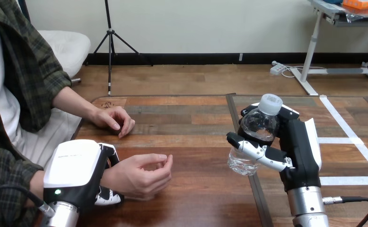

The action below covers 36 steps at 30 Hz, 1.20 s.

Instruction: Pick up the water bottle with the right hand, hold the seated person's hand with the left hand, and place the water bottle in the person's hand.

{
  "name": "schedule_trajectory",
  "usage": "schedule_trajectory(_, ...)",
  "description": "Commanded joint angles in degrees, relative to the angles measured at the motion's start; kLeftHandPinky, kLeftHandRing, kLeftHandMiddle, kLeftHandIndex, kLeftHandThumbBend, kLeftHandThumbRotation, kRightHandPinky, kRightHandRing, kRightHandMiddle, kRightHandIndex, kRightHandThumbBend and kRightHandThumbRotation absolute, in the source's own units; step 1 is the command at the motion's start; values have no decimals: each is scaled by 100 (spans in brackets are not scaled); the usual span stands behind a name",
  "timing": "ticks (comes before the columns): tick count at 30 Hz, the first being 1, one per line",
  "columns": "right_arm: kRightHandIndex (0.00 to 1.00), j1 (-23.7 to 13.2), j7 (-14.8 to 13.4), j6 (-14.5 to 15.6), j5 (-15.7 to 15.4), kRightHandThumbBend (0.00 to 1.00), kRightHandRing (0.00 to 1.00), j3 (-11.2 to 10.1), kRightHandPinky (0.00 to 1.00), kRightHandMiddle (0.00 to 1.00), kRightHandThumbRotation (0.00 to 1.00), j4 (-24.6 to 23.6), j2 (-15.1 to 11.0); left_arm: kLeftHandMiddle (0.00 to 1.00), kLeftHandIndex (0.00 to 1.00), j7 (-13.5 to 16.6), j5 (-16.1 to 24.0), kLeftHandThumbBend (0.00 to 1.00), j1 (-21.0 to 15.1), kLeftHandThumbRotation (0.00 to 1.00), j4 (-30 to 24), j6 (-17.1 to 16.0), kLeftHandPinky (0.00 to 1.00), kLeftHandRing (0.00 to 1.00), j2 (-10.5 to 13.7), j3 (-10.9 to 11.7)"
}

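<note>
Across the wooden worktop (191,113), at the view's right, the robot's right hand (298,151) is holding the water bottle (260,127) upright, its fingers (260,153) wrapping round the clear body below the white cap, seemingly to carry it without tipping. At lower left, the left hand (73,170) is clasping the person's wrist (112,176), thumb on the near side and fingers curling round the far side. It is apparently steadying the person's nearer hand (144,175), which is lying loosely curled, well apart from the bottle.
</note>
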Motion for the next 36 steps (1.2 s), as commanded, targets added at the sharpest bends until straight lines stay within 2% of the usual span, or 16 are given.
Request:
schedule_trajectory(1,50,-387,54,-57,166,69,44,-34,41,48,0,-444,41,40,40,196,-22,86,-306,0,-124,-98,34,36,34,23)
schedule_trajectory(18,50,-356,218,-91,266,68,44,49,41,48,0,-687,126,38,38,389,-49,88,-313,0,-76,-253,31,34,36,10)
schedule_trajectory(29,50,-372,261,-182,99,66,44,142,40,48,0,-950,177,37,36,486,-101,89,-327,0,-53,-405,30,32,47,-4)
schedule_trajectory(36,49,-378,481,-113,290,65,44,272,39,48,0,-1202,276,36,35,515,-113,89,-354,0,-50,-428,29,32,4,-38)
